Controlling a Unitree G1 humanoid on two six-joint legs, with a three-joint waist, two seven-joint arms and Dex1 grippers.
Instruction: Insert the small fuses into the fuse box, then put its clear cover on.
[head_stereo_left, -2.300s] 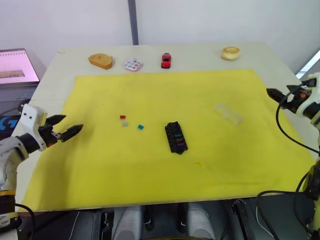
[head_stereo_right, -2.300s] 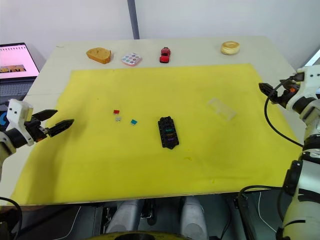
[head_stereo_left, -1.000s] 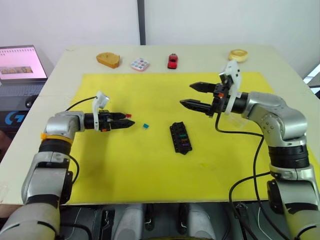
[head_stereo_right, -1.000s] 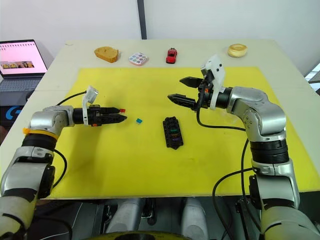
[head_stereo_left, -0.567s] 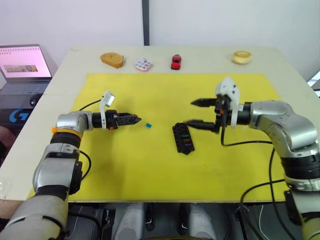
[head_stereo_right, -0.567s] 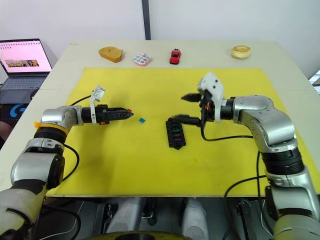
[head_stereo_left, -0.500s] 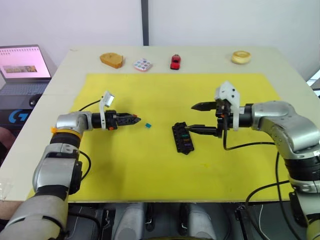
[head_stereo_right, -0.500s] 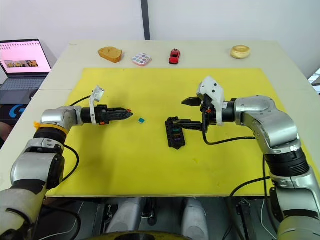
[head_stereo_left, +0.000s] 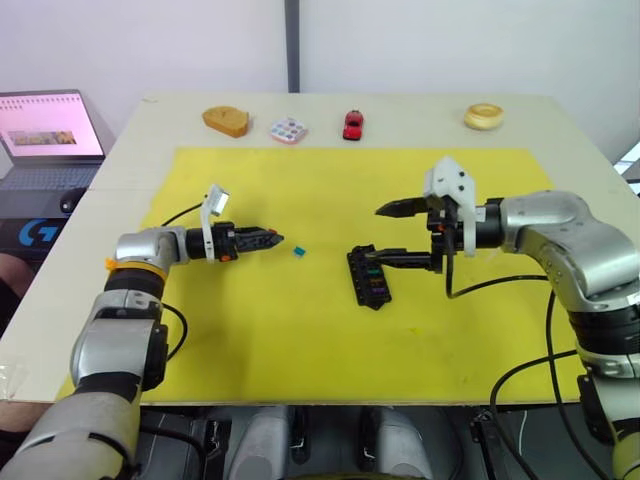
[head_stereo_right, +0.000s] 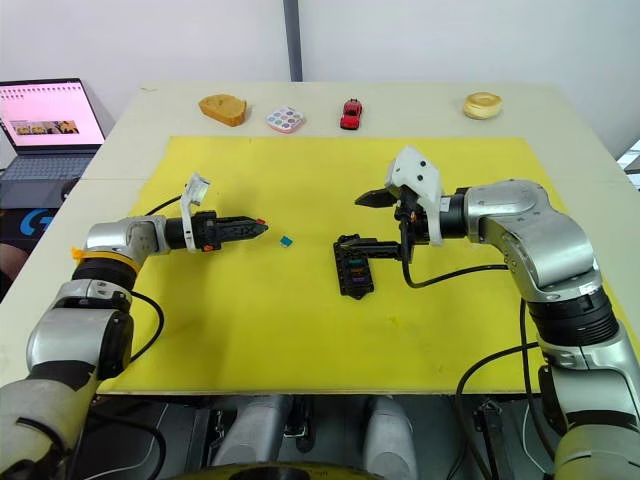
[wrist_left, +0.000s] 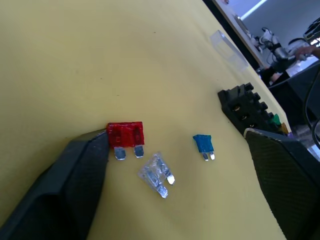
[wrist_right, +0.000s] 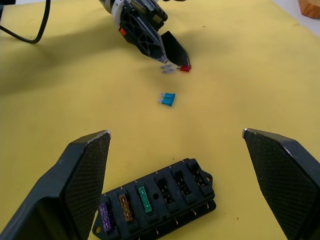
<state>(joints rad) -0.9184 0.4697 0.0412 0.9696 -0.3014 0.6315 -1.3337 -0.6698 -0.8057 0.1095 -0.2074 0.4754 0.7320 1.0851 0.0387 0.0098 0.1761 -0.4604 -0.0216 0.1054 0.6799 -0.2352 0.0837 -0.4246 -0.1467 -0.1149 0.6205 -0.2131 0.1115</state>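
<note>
On the yellow mat (head_stereo_left: 300, 330), both spread grippers hover: left gripper (wrist_left: 175, 165) around the red fuse (wrist_left: 125, 135), right gripper (wrist_right: 175, 150) over the fuse box (wrist_right: 157, 205).

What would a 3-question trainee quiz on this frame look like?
1. Multiple choice: how many fuses already sit in the box? A one, B three, C six.
2. True or false: the cover is on the box.
3. Fill in: the loose fuse lying nearest the box is ___.

Key: 1 B. 2 false, it lies apart from the box. 3 the teal fuse.
</note>
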